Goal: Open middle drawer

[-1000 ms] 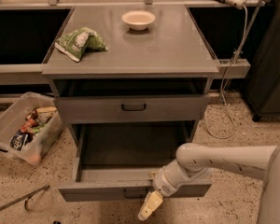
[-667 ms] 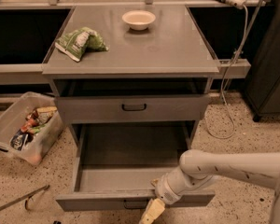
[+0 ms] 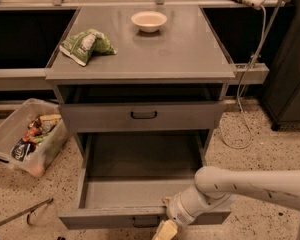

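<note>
Middle drawer [image 3: 105, 218] pulled way out, gripper [image 3: 165, 230] down at its front, can't tell if it's clamped. Green snack bag [image 3: 87, 45] print unreadable.

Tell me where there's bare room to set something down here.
The countertop is bare right of the bowl and the chip bag. The tray of the open middle drawer is bare; its front lip is crowded by the gripper.
</note>
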Available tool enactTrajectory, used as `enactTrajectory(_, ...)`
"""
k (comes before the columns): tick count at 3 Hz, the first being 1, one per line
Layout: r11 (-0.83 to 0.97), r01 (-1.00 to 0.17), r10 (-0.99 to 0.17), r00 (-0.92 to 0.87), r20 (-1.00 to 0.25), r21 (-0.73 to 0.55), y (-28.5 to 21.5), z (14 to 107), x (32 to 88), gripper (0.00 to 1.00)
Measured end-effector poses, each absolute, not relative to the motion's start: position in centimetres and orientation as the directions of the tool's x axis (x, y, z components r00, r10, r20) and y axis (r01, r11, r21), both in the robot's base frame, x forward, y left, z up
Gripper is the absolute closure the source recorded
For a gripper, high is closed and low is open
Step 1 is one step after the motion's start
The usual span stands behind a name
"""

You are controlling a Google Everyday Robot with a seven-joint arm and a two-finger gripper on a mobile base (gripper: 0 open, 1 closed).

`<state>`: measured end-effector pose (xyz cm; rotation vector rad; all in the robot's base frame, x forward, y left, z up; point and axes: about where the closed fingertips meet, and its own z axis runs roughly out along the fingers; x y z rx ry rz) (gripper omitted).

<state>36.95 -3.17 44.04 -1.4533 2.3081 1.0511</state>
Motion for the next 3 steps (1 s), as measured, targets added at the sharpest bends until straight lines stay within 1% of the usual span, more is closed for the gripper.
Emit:
enactTrajectory(1,0.256,-0.854,-0.698,-0.488,-0.525,0.453,-3.2,44.5,37.0,0.0)
enactTrajectory(2,0.312,-0.806,-0.653,-0.566,-0.503,0.502,-3.5,47.1,32.9,0.0)
enactTrajectory(3,0.312,-0.806,-0.653,-0.566,-0.503,0.502,-3.5,47.1,32.9,0.0)
